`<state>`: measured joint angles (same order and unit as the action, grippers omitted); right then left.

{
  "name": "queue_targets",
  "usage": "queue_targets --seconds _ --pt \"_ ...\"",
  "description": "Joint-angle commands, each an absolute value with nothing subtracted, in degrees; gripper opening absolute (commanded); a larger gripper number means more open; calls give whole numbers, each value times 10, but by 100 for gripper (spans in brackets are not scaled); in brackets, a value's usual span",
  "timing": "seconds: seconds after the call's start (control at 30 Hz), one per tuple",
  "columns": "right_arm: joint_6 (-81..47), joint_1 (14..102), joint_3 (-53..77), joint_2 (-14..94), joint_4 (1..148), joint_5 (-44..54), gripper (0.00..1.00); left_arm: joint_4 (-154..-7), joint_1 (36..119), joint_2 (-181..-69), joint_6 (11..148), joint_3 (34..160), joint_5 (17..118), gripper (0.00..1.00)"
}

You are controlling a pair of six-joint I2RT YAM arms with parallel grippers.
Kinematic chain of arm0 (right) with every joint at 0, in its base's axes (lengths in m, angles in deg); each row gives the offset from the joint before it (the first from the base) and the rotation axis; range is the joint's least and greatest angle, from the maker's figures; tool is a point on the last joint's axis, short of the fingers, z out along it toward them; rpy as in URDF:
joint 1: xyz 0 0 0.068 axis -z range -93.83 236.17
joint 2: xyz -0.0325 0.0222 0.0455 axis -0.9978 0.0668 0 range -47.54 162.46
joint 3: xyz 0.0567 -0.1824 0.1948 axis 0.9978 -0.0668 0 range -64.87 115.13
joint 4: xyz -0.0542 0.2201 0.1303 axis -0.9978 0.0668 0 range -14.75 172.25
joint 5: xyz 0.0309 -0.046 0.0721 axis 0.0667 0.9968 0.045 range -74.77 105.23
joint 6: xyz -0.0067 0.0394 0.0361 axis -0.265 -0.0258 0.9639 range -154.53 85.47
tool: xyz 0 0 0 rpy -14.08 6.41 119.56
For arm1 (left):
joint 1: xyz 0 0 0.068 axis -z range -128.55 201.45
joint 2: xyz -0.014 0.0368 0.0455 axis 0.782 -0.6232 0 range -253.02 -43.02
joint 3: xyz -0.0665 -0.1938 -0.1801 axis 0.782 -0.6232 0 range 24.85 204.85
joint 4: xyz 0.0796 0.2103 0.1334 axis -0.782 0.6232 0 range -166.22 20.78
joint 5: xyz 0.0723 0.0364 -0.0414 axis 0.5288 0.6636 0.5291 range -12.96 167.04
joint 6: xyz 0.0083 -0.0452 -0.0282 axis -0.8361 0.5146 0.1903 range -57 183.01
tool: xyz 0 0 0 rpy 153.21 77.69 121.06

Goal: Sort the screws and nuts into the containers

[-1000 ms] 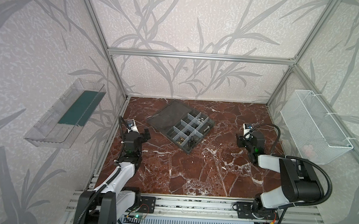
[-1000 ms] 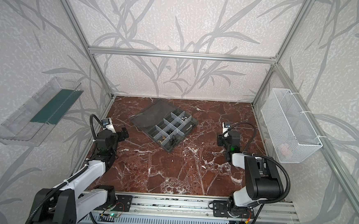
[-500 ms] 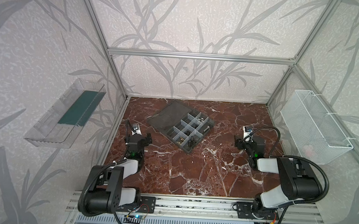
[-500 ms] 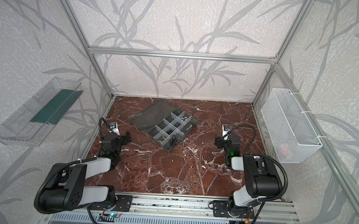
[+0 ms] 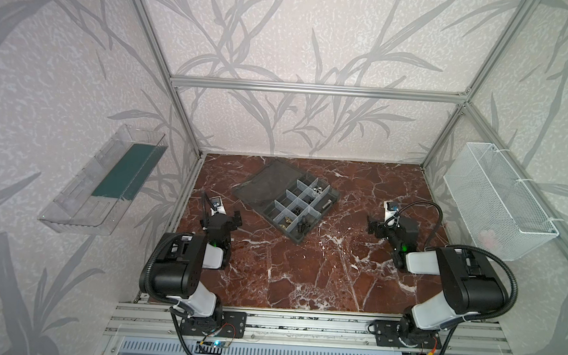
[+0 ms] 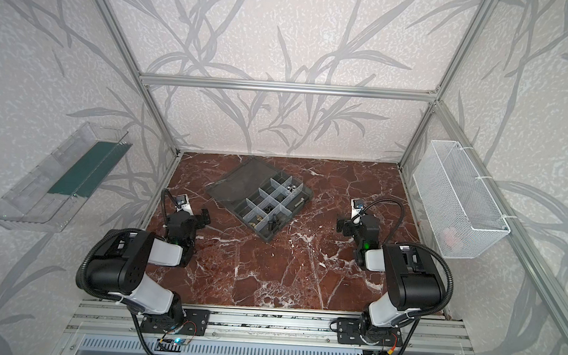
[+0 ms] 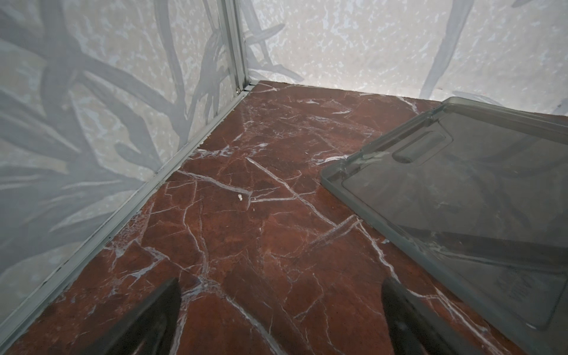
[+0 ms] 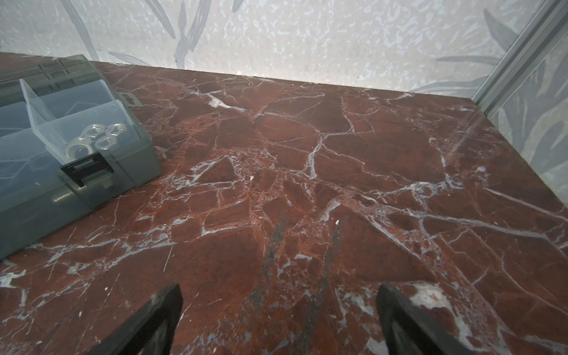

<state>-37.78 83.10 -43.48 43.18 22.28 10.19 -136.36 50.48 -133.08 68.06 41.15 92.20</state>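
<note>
The organizer box (image 5: pixel 320 218) lies open near 12 o'clock on the marble counter (image 5: pixel 304 271), with its lid (image 5: pixel 261 187) laid flat toward 10 o'clock. Its containers (image 5: pixel 299 202) hold the parts. Silver nuts (image 8: pixel 98 138) sit in the corner cell beside the black latch (image 8: pixel 86 169), and dark screws (image 5: pixel 301 224) lie in a cell at the box's 6 o'clock end. The left gripper (image 7: pixel 279 285), toward the box's 8 o'clock, and the right gripper (image 8: pixel 279 289), at its 3 o'clock, both have fingers spread apart and empty over bare counter.
</note>
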Motion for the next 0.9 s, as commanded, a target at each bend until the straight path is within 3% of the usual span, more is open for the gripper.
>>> queue_targets --seconds 0.0,0.87 --pt "-381 829 -432 432 195 100 99 -1375 502 -1327 684 425 939 99" --pt "-381 829 -433 433 195 100 99 -1342 504 -1330 674 447 922 99"
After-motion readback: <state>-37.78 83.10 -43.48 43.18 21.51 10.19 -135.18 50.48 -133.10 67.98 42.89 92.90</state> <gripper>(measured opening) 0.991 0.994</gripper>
